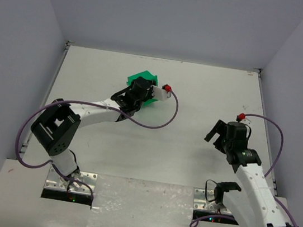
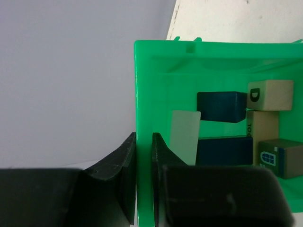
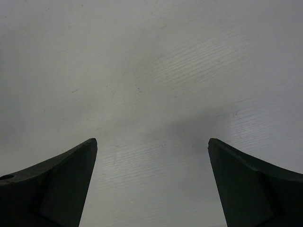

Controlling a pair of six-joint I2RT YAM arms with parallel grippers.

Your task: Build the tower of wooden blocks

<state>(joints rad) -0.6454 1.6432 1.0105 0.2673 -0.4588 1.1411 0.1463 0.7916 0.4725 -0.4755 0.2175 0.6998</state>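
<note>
Green bin (image 2: 161, 75) wall pinched between left fingers (image 2: 118, 184); blocks (image 2: 222, 106) inside; right fingers (image 3: 66, 184) spread over table (image 3: 151, 71).

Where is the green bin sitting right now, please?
In the top view the green bin sits toward the far side, left of centre, held up off the table, beneath the left pincer, whose fingers straddle one wall; wood blocks lie inside.

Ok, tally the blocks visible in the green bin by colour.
Dark blue blocks: 2
Tan blocks: 2
Pale grey block: 1
Brown-grey window block: 1
Total showing in the green bin: 6
</note>
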